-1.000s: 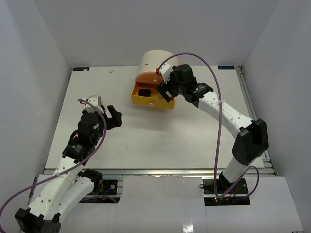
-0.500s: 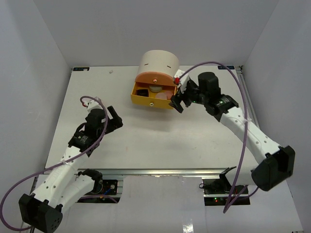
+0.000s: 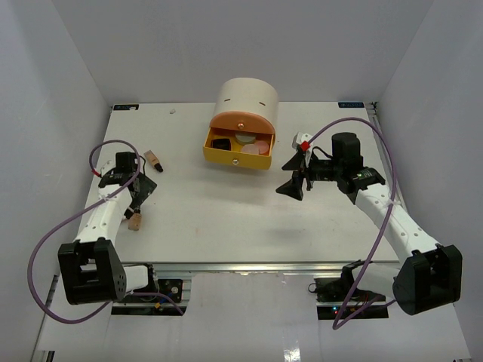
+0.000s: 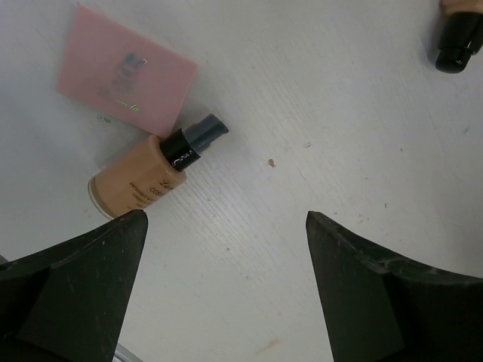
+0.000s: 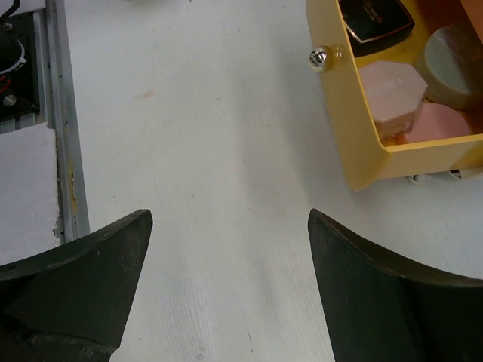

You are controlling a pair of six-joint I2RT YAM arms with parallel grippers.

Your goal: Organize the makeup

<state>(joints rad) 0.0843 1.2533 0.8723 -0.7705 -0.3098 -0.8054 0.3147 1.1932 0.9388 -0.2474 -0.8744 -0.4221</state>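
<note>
Hovering over the tabletop [image 4: 339,136], your left gripper [image 4: 226,219] has its fingers spread wide, holding nothing. A tan bottle [image 4: 143,185] lies on its side below, just beside a flat pink compact [image 4: 124,79]. Your right gripper [image 5: 230,215], equally spread and empty, hangs near the open yellow drawer [image 5: 351,128], which holds a black square compact [image 5: 375,19], pink compacts [image 5: 392,90] and a pale green compact [image 5: 453,56].

Right gripper [image 5: 229,214] pulled back from the yellow drawer [image 5: 349,128], left gripper [image 4: 226,216] swung left over a tan bottle [image 4: 142,183].
</note>
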